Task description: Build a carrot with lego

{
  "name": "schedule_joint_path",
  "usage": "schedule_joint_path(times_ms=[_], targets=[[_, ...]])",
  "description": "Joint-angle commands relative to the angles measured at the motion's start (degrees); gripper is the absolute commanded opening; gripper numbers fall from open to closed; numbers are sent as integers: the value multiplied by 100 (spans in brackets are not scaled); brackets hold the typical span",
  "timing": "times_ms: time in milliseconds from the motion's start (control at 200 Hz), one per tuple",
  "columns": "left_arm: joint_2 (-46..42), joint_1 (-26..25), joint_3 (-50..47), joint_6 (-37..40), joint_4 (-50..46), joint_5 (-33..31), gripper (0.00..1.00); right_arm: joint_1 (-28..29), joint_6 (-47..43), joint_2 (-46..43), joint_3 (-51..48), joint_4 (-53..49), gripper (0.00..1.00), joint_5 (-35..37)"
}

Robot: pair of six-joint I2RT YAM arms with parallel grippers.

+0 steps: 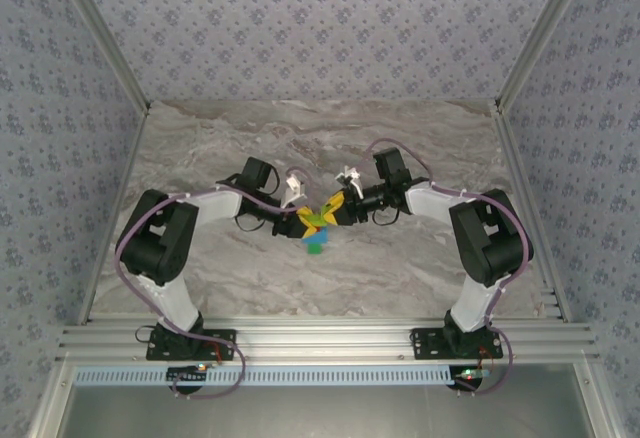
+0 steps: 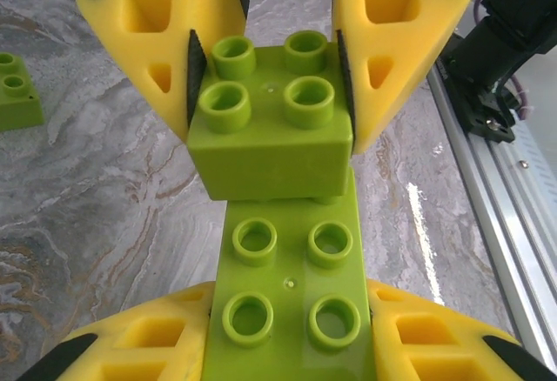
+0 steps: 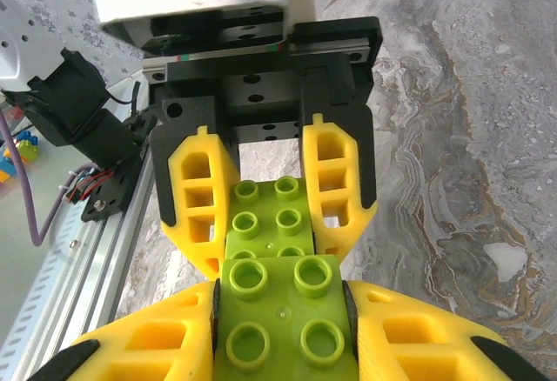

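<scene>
My L gripper (image 2: 291,316) is clamping the long lime brick (image 2: 291,285). R gripper (image 3: 280,311) is gripping a 2x2 lime brick (image 2: 271,120) – it's sitting on the long one's end, over mid-table (image 1: 420,268). Another green brick (image 2: 16,94) is lying apart.

The marbled grey-and-tan surface (image 1: 400,148) is closed in by walls (image 1: 320,28) papered in a small blue-grey floral print. Slanting metal posts (image 1: 100,33) stand at the corners, and a ribbed aluminium rail (image 1: 330,338) runs along the near edge.
</scene>
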Motion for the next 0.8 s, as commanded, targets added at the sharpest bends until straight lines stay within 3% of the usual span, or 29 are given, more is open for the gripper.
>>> schedule_joint_path(times_ms=[0,795], targets=[[198,135,461,532,-696,562,2,-20,-25,142,-47,-299,22,-185],[59,183,246,61,-19,337,0,174,57,307,-101,-325,21,63]])
